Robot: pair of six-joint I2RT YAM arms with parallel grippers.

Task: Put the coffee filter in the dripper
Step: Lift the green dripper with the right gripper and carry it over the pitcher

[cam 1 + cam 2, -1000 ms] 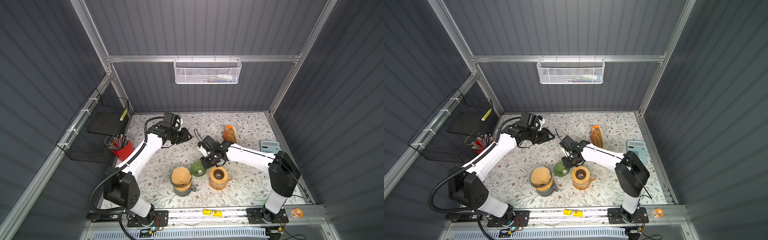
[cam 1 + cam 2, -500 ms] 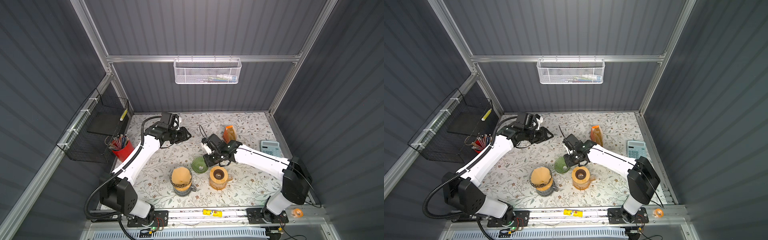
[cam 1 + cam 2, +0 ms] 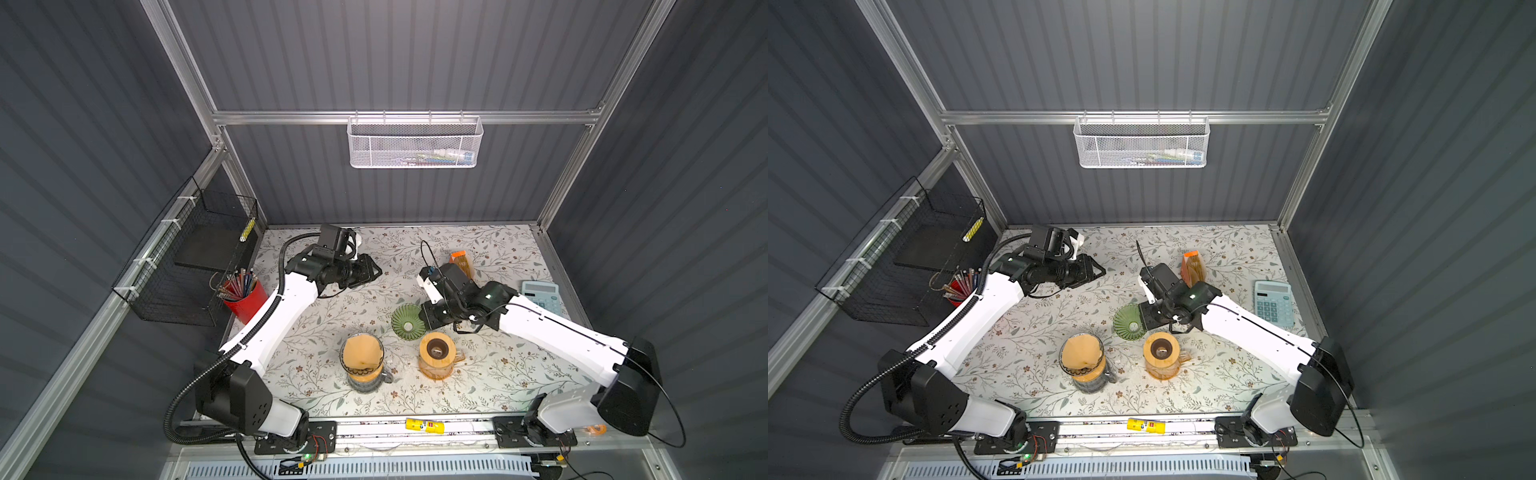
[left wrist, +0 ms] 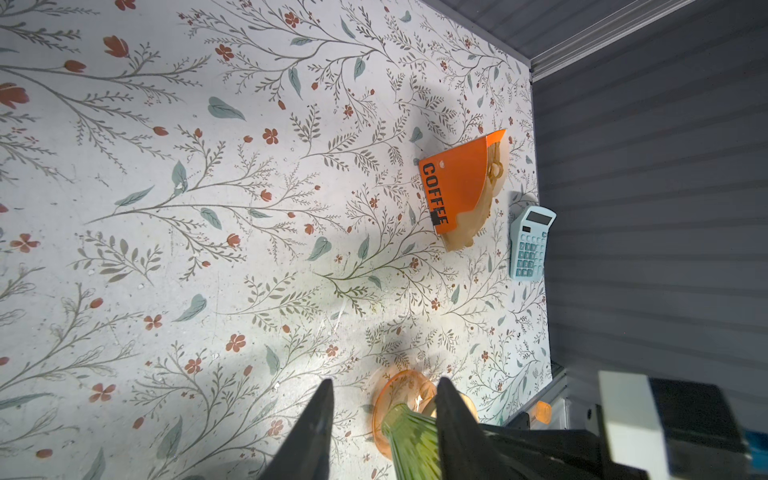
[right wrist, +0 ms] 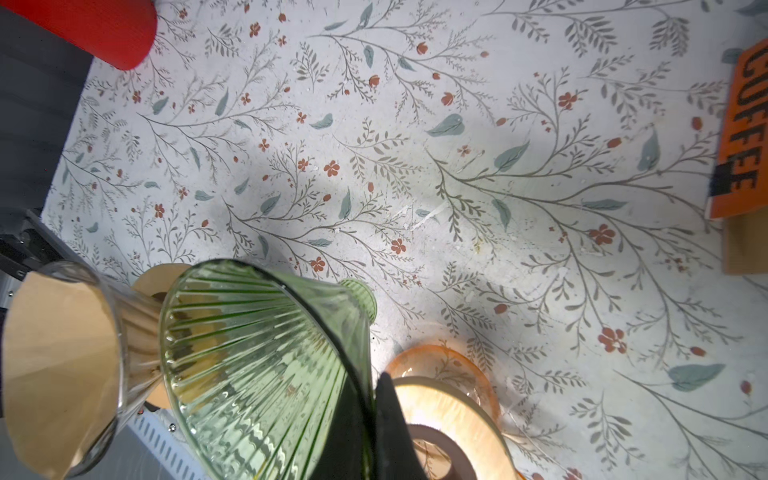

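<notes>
My right gripper (image 3: 427, 321) (image 3: 1145, 319) (image 5: 372, 415) is shut on the rim of the green ribbed glass dripper (image 3: 406, 323) (image 3: 1128, 322) (image 5: 257, 357), one finger inside and one outside. The dripper hangs tilted above the table, just behind an orange glass carafe with a wooden collar (image 3: 436, 353) (image 3: 1160, 353) (image 5: 449, 411). A brown paper coffee filter (image 3: 360, 353) (image 3: 1080, 353) (image 5: 58, 365) sits in a clear glass cone on a jug at the front. My left gripper (image 3: 372, 272) (image 3: 1096, 270) (image 4: 384, 395) stands open and empty over the back left of the table.
An orange COFFEE filter holder (image 3: 461, 264) (image 4: 457, 187) stands at the back right. A blue calculator (image 3: 540, 293) (image 4: 530, 245) lies by the right wall, and a red pencil cup (image 3: 245, 297) (image 5: 95, 29) stands at the left edge. A yellow tube (image 3: 424, 424) lies on the front rail.
My right arm has carried the green dripper a little to the right and towards the back. The left gripper has hardly moved.
</notes>
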